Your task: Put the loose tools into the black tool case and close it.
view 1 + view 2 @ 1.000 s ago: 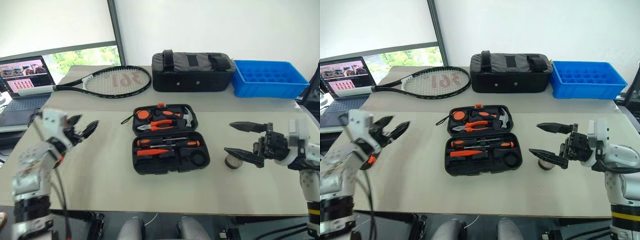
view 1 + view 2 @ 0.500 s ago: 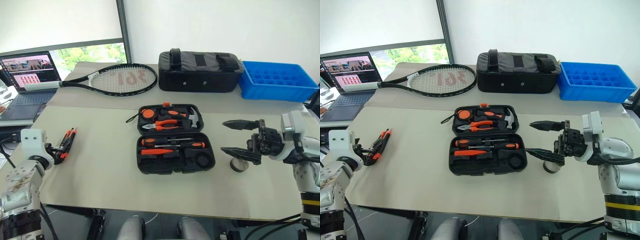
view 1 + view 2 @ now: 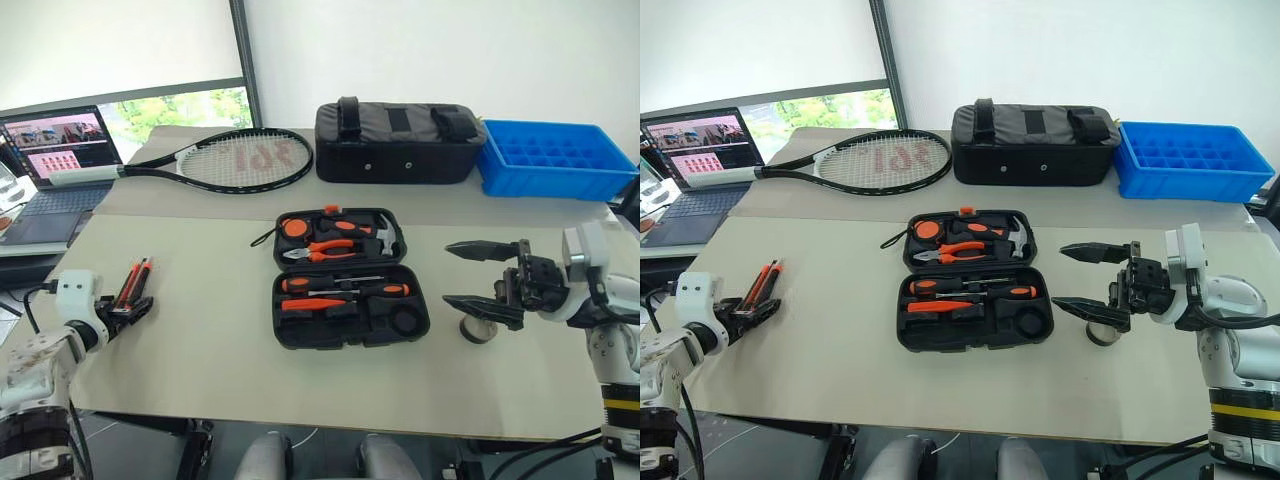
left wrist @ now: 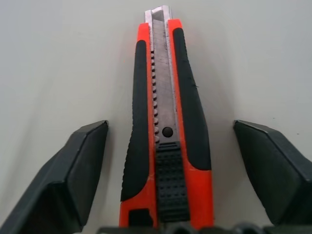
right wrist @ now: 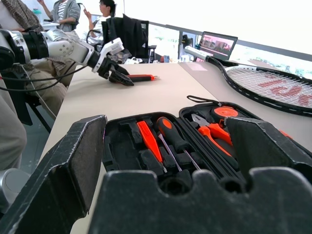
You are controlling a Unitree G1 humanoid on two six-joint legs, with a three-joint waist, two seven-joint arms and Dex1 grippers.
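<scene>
Across the beige table (image 3: pixel 200 330) I see the black tool case (image 3: pixel 345 290) lying open in the middle, tools in its slots. My left gripper (image 4: pixel 170 161) straddles the knife (image 4: pixel 167 117) near the table's left edge, fingers (image 4: pixel 73 170) spread either side, touching nothing. My right gripper (image 3: pixel 470 275) hangs wide open and empty beside the case, over the tape roll (image 3: pixel 474 328).

Case (image 3: pixel 350 305) lay open at table centre – black clamshell, two screwdrivers (image 3: pixel 345 289) and pliers seated in its slots. Orange-and-black knife (image 4: pixel 167 141) lay flat at the table's left edge – well apart from the case. Tape roll (image 3: pixel 476 329) sat right of it.
</scene>
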